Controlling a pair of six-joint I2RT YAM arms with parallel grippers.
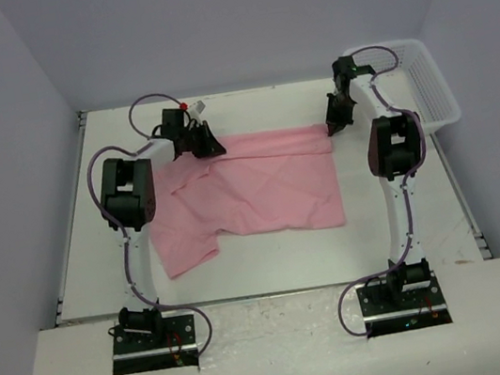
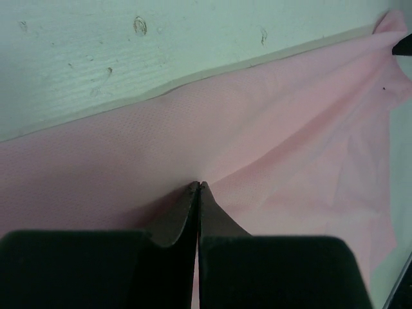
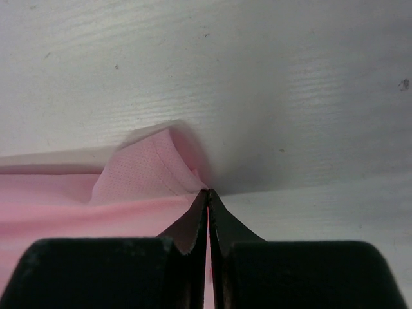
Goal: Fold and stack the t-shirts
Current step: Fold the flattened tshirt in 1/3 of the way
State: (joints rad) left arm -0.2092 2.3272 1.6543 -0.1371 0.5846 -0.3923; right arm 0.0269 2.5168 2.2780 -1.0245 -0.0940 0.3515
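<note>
The pink t-shirt [image 1: 259, 186] is spread on the bench [image 1: 272, 265] and held along its far edge at two points. The left gripper [image 1: 197, 142] is set partway along that edge, well in from the far left corner, and the right gripper [image 1: 336, 122] at the far right corner, not far from the white basket [image 1: 430, 92]. In both wrist views the jaws are pressed together with cloth pinched at their tips. On the left a fan of taut creases runs out from the pinch; on the right only a small raised bit of hem is caught. The step in hand is judged to be a straightening of the far edge, soon to be let go where it lies. For this to be done well, both held points should be kept low, with the held edge close to the bench. The arms should be kept apart, so that the edge between them is kept straight and lightly taut — not so taut that the shallow pinch on the right is pulled out. The held edge should be laid flat at the far side before anything is released. The near left part of the t-shirt juts out beyond the rest — it will likely need tucking afterwards.
</note>
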